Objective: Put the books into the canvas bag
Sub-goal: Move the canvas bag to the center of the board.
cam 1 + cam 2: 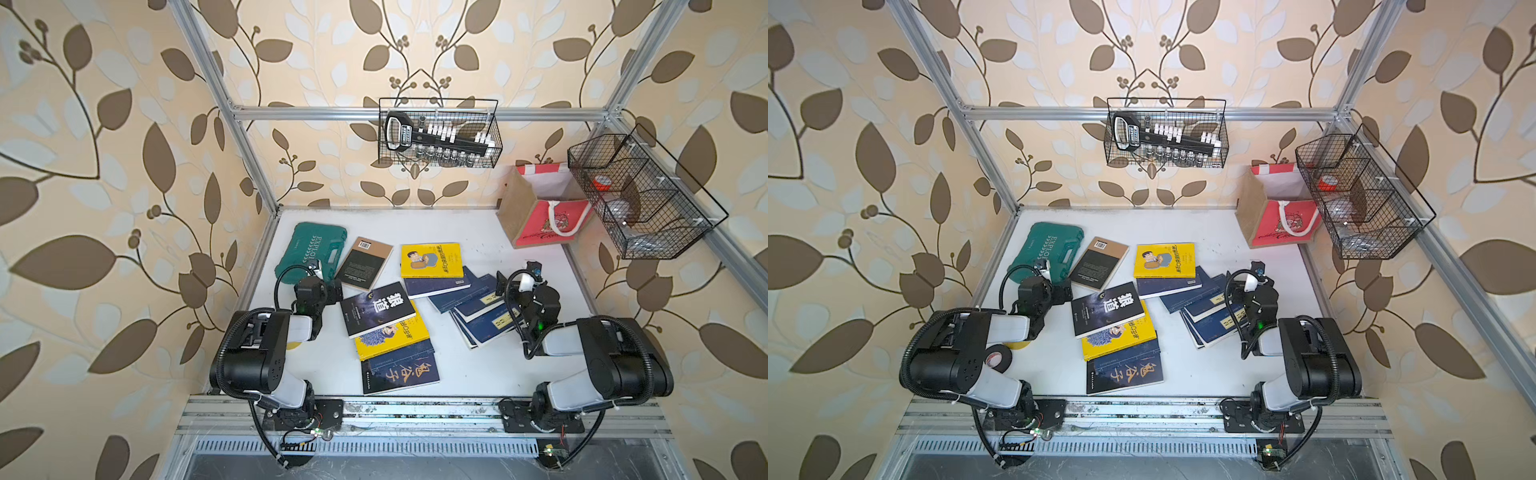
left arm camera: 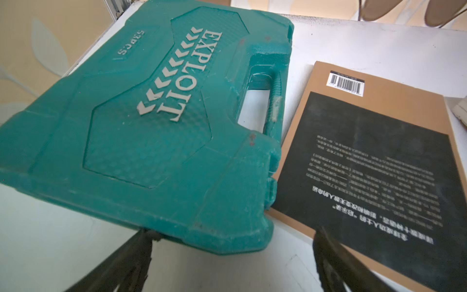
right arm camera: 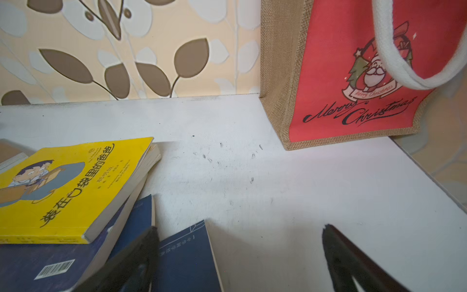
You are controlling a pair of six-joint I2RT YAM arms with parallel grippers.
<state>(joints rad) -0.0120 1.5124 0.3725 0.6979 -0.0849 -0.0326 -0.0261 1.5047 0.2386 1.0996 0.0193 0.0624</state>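
Some ten books (image 1: 376, 309) flat on the table (image 1: 478, 374); bag (image 1: 540, 216) upright in the far right corner

All the books lie outside the bag. The bag stands mouth up, its red panel facing the near side with a white handle hanging over it, well apart from the nearest book.

A brown book (image 1: 363, 264) lies back cover up just beside the green case (image 1: 311, 253). Its long axis runs near to far, with the barcode end farthest and leaning right. A yellow book (image 1: 432, 259) rests on a navy book (image 1: 436, 286), both with long axes across the table. At mid-table a black book (image 1: 1106, 309) overlaps a second yellow one (image 1: 399, 338), which overlaps a dark blue book (image 1: 401, 372) at the near edge. All three lie roughly crosswise, right ends slightly farther. A navy fan (image 1: 478, 330) of several books slants toward the far right, roughly in the bag's direction.

In its wrist view, the left gripper (image 2: 233, 233) hangs over the near corner of the case and the brown book, fingers spread wide and holding nothing. The right gripper (image 3: 240, 228) hangs over the far end of the fan, pointing toward the bag, fingers also wide and empty.
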